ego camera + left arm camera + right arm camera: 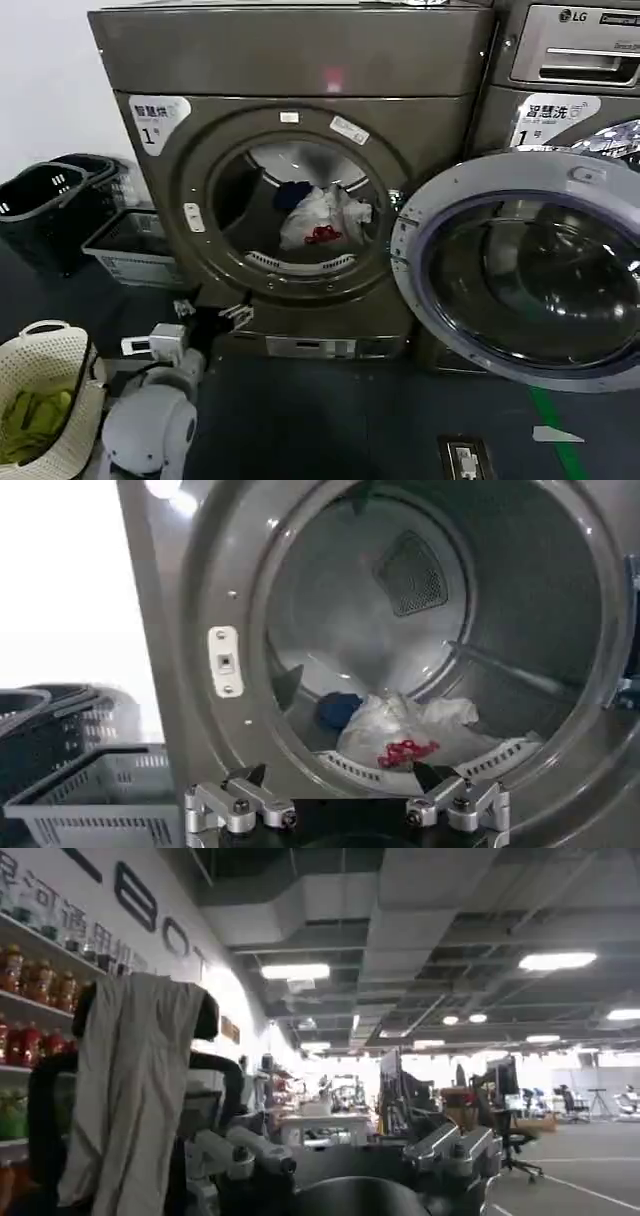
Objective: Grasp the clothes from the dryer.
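1. The dryer [290, 180] has its door [520, 270] swung wide open, off to the side of the drum opening.
2. The clothes [322, 218] are sitting low in the drum, a white bundle with a red patch, with a dark blue piece [340, 709] just beside it, further back.
3. The left pincer [212, 312] hangs just outside the dryer, below the rim of the opening, spread wide and holding nothing.
4. The right pincer [355, 1153] is pointed away from the dryer toward the room, also spread open and empty.
5. Looks like the approach step to me. Next it'd need to lift over the rim, reach in and close on the white bundle.
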Controlling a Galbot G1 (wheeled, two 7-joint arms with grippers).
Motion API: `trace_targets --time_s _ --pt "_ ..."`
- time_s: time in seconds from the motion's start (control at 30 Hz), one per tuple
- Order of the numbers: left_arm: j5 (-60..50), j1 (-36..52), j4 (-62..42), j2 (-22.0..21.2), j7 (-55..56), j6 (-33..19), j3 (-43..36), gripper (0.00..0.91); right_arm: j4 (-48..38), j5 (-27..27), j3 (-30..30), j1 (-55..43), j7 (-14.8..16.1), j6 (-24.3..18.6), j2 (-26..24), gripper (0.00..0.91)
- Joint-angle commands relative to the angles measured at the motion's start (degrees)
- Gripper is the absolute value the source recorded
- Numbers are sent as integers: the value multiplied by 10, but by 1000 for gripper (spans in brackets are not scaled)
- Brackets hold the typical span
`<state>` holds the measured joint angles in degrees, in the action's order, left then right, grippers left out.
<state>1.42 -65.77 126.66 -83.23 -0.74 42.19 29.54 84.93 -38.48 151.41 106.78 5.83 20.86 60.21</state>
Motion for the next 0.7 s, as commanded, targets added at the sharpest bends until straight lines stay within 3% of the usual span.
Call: trace_targets --time_s 0.03,0.23,0.7 --pt "0 0 -2 0 -1 28 -1 907 0 -7 0 1 -10 -7 2 907" --pt "0 1 -3 2 -1 28 -1 907 0 -19 1 -2 -26 -9 2 907" --pt "0 0 -6 -1 -3 28 -2 907 -5 -20 3 -1 -30 -12 1 907"
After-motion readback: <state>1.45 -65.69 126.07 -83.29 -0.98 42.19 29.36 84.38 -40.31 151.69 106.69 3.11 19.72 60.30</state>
